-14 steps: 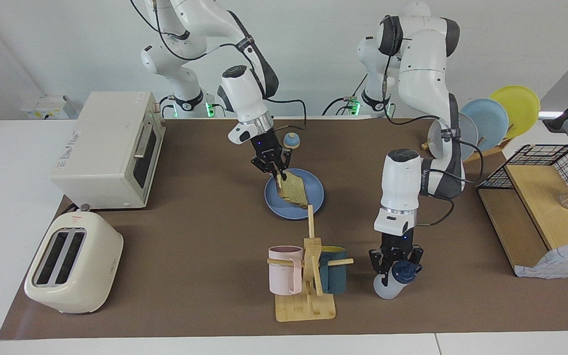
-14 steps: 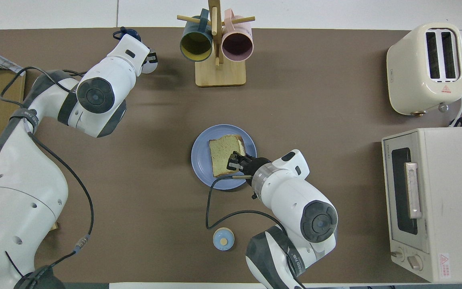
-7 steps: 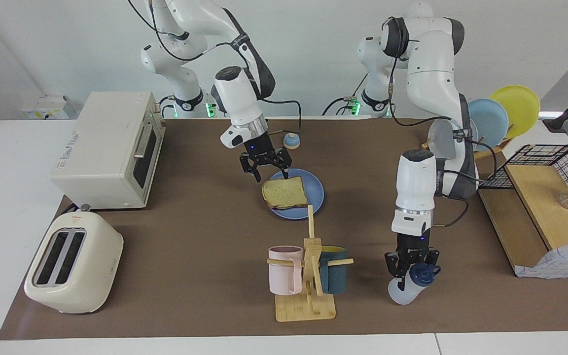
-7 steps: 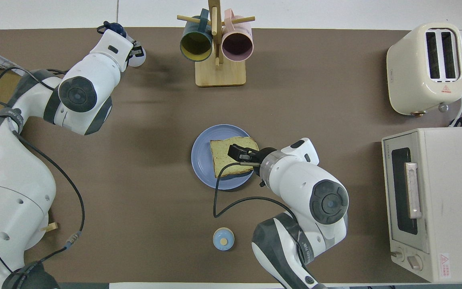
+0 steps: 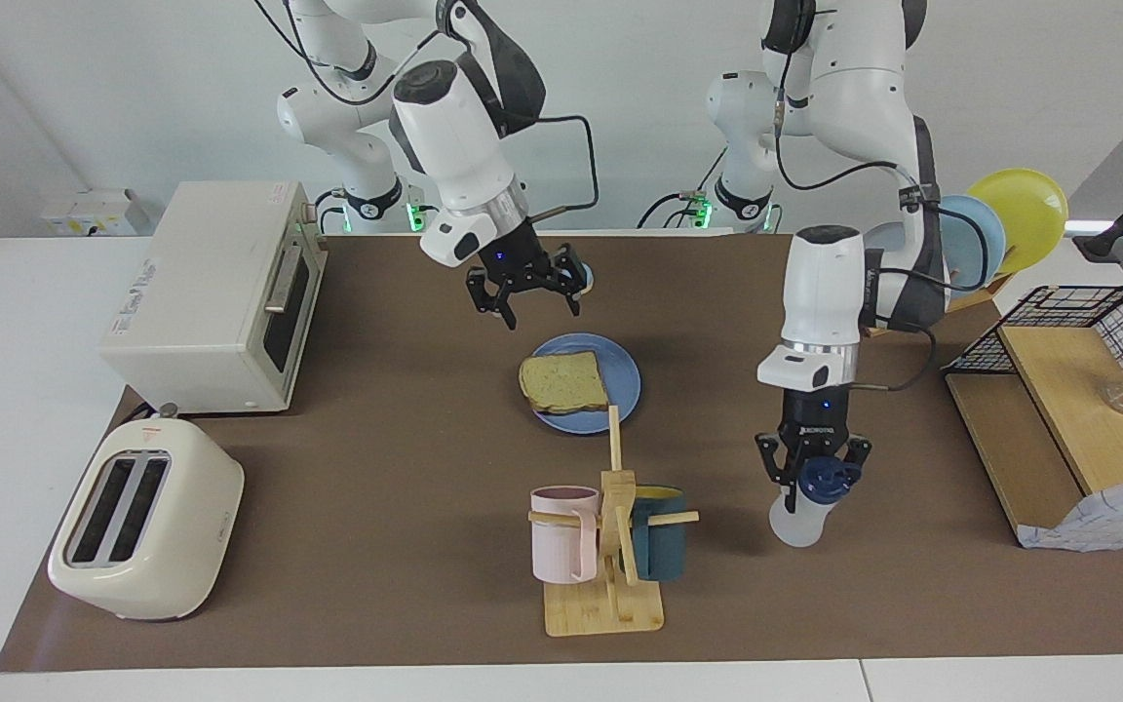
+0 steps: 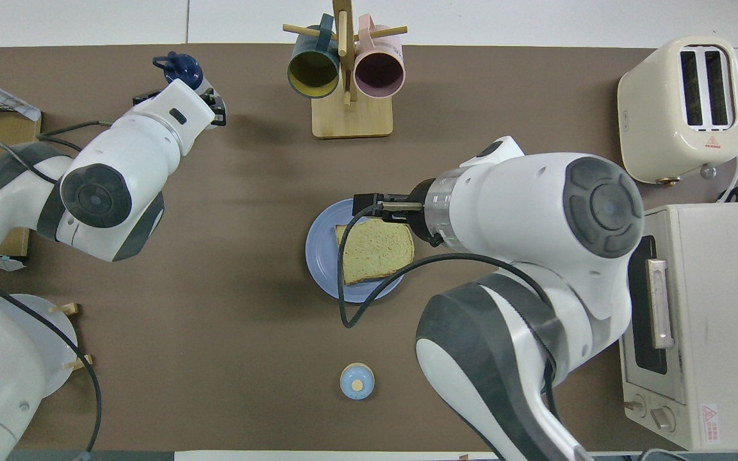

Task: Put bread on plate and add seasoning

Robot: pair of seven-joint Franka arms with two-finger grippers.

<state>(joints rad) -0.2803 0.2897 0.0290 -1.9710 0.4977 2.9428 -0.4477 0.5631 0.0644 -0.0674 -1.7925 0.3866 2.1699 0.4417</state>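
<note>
The bread (image 5: 564,382) lies flat on the light-blue plate (image 5: 624,375) in the middle of the mat, also seen from above as bread (image 6: 375,248) on the plate (image 6: 319,255). My right gripper (image 5: 539,304) hangs open and empty above the plate's far edge; in the overhead view this right gripper (image 6: 369,205) overlaps the plate's rim. My left gripper (image 5: 810,476) is shut on the seasoning (image 5: 797,515), a translucent bottle held tilted just under its navy cap. From overhead the left gripper (image 6: 181,96) hides part of the bottle's body, so only the cap and some of the body of the seasoning (image 6: 182,66) show.
A wooden mug rack (image 5: 610,546) with a pink and a teal mug stands beside the bottle. A toaster (image 5: 142,531) and toaster oven (image 5: 220,292) sit at the right arm's end. A small blue bell (image 6: 357,381) sits near the robots. A plate rack (image 5: 995,229) and wooden shelf (image 5: 1059,409) stand at the left arm's end.
The right gripper opened and let go of the bread, which dropped flat on the plate, then rose and drew back. The left gripper tightened on the bottle and raised it, still tilted.
</note>
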